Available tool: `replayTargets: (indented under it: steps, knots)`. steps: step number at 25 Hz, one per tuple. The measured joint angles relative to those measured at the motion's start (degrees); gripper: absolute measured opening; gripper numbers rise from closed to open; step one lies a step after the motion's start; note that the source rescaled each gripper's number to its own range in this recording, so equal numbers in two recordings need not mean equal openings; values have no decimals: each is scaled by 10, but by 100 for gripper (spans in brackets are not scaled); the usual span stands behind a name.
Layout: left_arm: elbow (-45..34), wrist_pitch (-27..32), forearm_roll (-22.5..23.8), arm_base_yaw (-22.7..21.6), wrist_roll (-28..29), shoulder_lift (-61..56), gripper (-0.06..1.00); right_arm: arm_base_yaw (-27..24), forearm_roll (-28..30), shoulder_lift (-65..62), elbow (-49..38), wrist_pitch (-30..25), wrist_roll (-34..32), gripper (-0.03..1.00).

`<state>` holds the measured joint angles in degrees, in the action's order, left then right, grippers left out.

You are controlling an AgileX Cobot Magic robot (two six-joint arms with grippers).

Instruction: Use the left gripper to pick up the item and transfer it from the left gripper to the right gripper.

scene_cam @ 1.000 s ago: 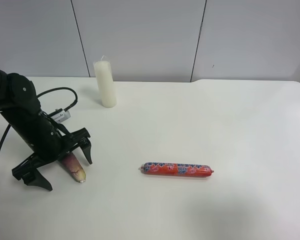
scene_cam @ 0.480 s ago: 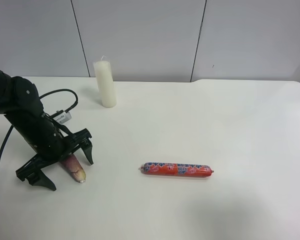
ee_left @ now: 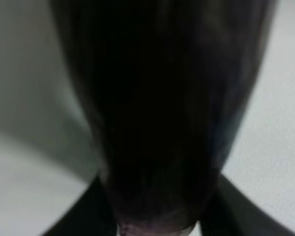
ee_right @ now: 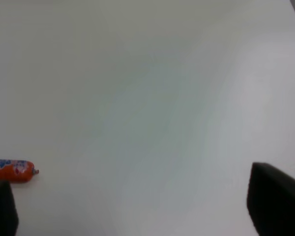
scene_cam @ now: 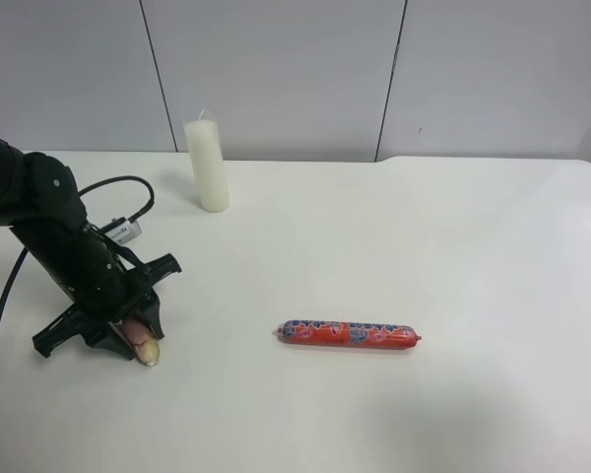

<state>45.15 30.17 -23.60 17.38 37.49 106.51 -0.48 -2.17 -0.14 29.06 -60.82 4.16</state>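
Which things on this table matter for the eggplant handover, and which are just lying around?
Part of the job: toy eggplant, left gripper closed on it, right gripper, open.
Just lying about: white candle, red-and-blue sausage.

The right side of the table [scene_cam: 492, 256] and its far middle are seen to be unoccupied — a gripper could be passed there with nothing met. The near middle is crossed by the sausage [scene_cam: 349, 334], laid flat with its length running left to right, and the far left is blocked by an upright candle [scene_cam: 207, 166], well apart from it. The near left is taken up by the left gripper [scene_cam: 138, 330] and its arm, clamped on the eggplant [scene_cam: 143, 347] at the tabletop — a bare strip is found between that arm and the sausage.
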Motion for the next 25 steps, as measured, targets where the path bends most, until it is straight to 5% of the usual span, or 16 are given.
replayTargets:
  steps: [1,11,25]
  knots:
    - [0,0,0,0,0,0,0,0,0,0,0,0,0,100]
    - [0,0,0,0,-23,-8,0,0,0,0,0,0,0,100]
    - [-1,103,17,0,-257,-216,0,0,0,0,0,0,0,100]
